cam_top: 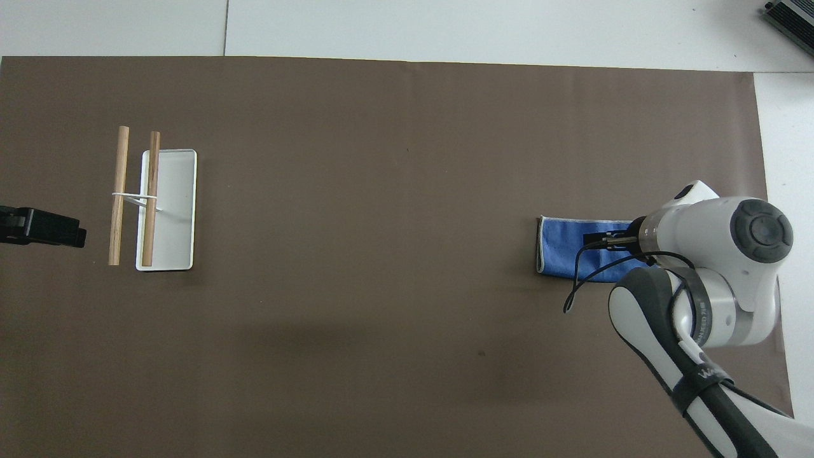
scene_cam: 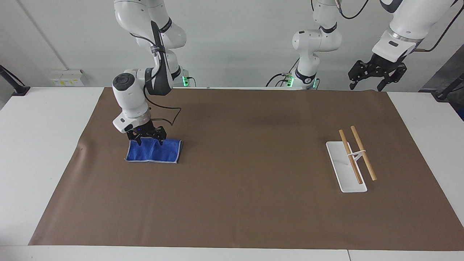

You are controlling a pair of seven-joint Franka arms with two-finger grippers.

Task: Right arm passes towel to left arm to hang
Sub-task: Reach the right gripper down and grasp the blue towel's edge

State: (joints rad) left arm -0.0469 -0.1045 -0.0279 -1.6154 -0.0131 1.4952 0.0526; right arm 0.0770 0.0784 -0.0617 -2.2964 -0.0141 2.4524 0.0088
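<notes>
In the facing view, the small royal-blue folded cloth towel (scene_cam: 153,151) with its pale stitched edge lies flat on the brown table mat (scene_cam: 239,203) toward the right arm's end of the table. The right gripper (scene_cam: 146,139) is low over the middle of the towel, its fingers spread with the tips at or just above the cloth and nothing held. The towel looks light, soft and limp, so it will likely sag and unfold when lifted; a pinch through all layers near an edge or a corner seems the safest hold. The left gripper (scene_cam: 373,75) waits raised at the left arm's end, fingers apart and empty, with the white-based rack carrying two wooden rods (scene_cam: 353,158) on the mat below. In the overhead view, the right arm's wrist hides its gripper and part of the towel (cam_top: 563,248), so contact reads only from the facing view; only a dark part of the left gripper (cam_top: 39,227) shows here, beside the rack (cam_top: 152,200).
</notes>
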